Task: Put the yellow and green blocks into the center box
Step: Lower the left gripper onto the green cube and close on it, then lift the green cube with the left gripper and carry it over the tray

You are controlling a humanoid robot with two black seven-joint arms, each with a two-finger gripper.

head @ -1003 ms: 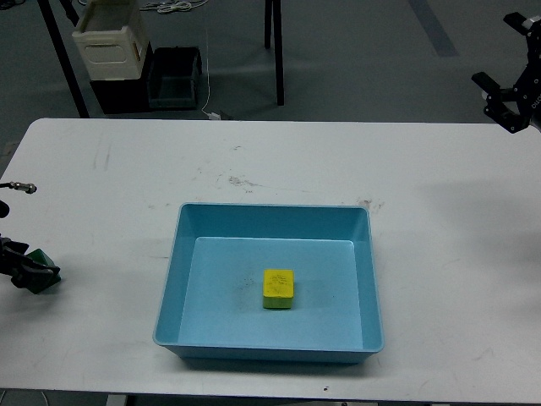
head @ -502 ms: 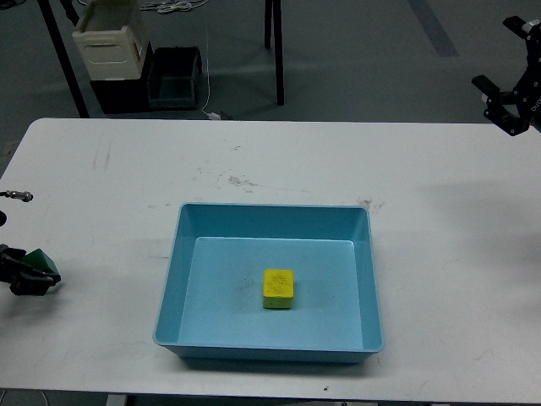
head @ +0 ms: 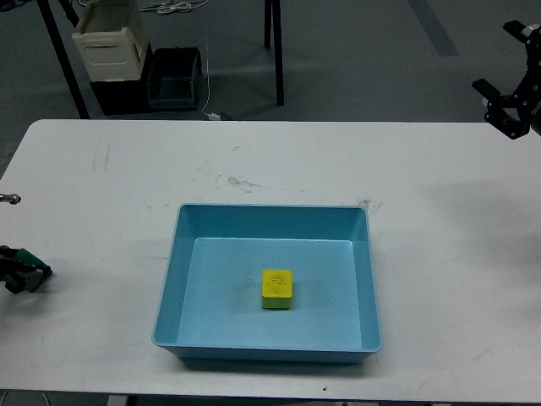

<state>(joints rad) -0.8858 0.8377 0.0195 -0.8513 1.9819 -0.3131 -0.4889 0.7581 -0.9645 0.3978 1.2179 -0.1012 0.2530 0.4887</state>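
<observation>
Yellow block (head: 277,288) sits flat on the floor of the blue box (head: 266,218), roughly centre, not touching any wall. That half of the task looks done.

Green block (head: 32,275) is at the far left edge of the table (head: 254,161), well apart from the box. Left gripper (head: 19,277) is on it; only a sliver of both shows at the frame edge. Jaws look clamped on the green block, but I can't see whether it's lifted or resting on the table.

Right gripper (head: 510,99) is up at the far right, off past the table edge, jaws apart, holding nothing.

Handling, my read: the block looks like a small rigid cube, probably light, not fragile. Flat parallel faces, so pinch across two opposite sides near mid-height, jaws square to the faces. A smooth finish could slip under an off-centre or corner grip, which may also twist it. A short drop onto the box floor should be harmless. Aim for bare floor beside the yellow one so it doesn't land on top.
</observation>
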